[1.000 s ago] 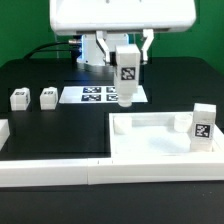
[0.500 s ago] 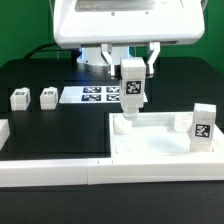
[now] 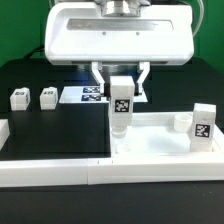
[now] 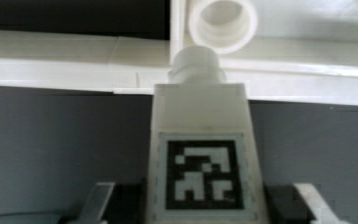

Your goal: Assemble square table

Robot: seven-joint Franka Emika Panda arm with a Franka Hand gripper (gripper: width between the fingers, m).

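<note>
- I see my gripper (image 3: 121,90) clamped on the held leg (image 3: 121,108). One finger presses on each side of it.
- In the wrist view, the gripper (image 4: 202,205) has its fingers (image 4: 105,202) tight against the sides of the held leg (image 4: 202,130).
- The held leg is upright. Its black-and-white tag (image 3: 121,103) faces the exterior camera.
- The low end of the held leg is over the corner of the table top (image 3: 150,150) on the exterior view's left.
- In the wrist view, the round peg (image 4: 194,65) on the end of the leg is very near a round socket (image 4: 224,22) in the table top (image 4: 69,55). I cannot tell if they touch.
- The table top lies on the black table (image 3: 55,130), on the exterior view's right.
- A standing leg (image 3: 201,125) is up on the near right corner of the table top.
- The first loose leg (image 3: 18,98) and the second loose leg (image 3: 47,97) sit side by side on the exterior view's left, well apart from the table top.
- The marker board (image 3: 85,95) lies flat behind the gripper.
- A long white rail (image 3: 50,172) runs along the front.
</note>
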